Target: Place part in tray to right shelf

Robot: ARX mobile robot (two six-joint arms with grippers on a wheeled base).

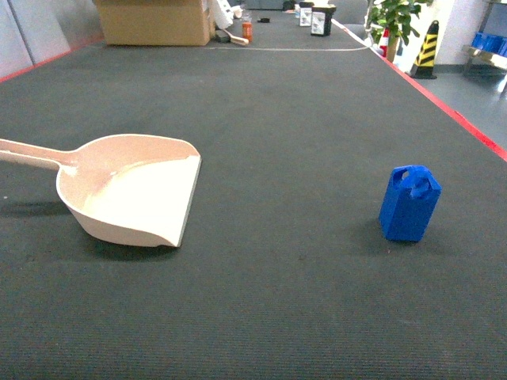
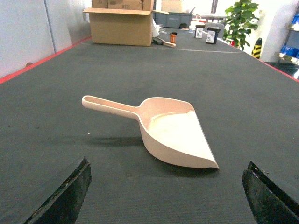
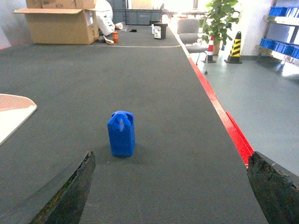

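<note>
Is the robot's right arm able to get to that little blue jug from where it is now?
Probably yes. In the right wrist view the blue part stands upright on the dark table, ahead between the right gripper fingers, which are spread wide, and nothing lies between them. The tray sits well off to the left.

The left tool (image 2: 166, 196) has its two dark fingers (image 2: 63, 196) spread far apart, and nothing is between them. The right tool (image 3: 170, 191) is the same, with its fingers (image 3: 65, 193) spread wide and nothing held. Neither arm shows in the head view.
</note>
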